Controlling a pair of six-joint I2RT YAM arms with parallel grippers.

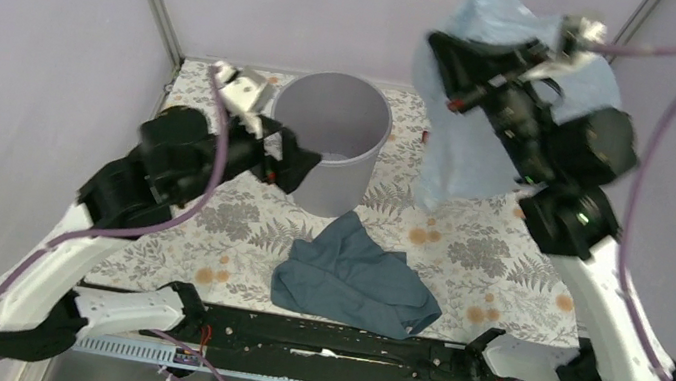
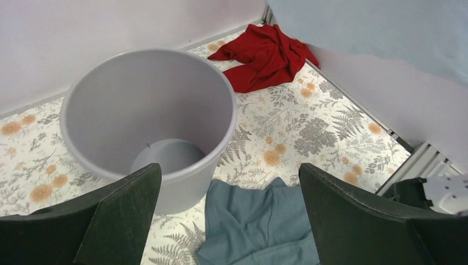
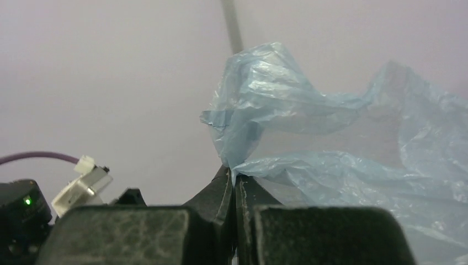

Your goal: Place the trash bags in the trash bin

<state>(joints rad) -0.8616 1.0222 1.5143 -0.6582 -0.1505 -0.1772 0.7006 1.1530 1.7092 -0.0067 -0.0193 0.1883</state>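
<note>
The step in hand looks to be carrying the bag across to the bin. The right gripper has its two fingers pressed tight together on a gathered edge of the thin, translucent pale-blue crinkly plastic trash bag. From above, the bag hangs in the air at the upper right of the frame, draped below the raised right arm. It is to the right of the round light-grey plastic trash bin, which stands upright at upper centre with its floor bare.

To do this well, I judge the bag should travel leftward in the frame until its loose bulk hangs over the bin's mouth. It should then go down hem first, with the pinch let go only once most of the film is below the rim. A sheet this light and wide could easily snag on the rim or spill outside.

The left gripper, fingers spread wide with nothing between them, sits by the bin's lower-left side and could steady the bin or tuck stray plastic. The crumpled slate-blue cloth below the bin and the red cloth beyond it should be left alone.

The bag is glossy, finely creased and billowed into soft folds, with the pale wall showing through it
</note>
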